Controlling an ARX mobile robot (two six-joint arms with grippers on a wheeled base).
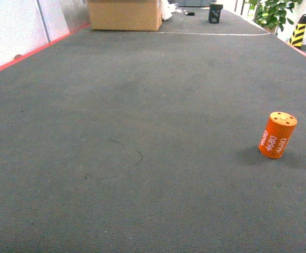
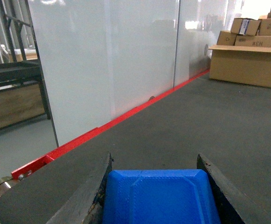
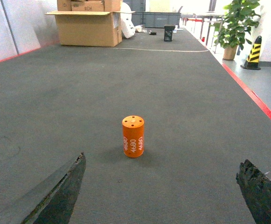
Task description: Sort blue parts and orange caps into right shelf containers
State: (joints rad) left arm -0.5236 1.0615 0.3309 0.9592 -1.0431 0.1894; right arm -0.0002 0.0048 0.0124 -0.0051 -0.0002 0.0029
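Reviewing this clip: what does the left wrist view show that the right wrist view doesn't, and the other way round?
Only the left wrist view shows a blue part clamped in the left end effector, plus a dark rack off the carpet edge.

Only the right wrist view shows the orange cap standing upright on the carpet, ahead of the open, empty right end effector, and a potted plant and striped bollard.

Both share the grey carpet, its red border and the cardboard boxes.
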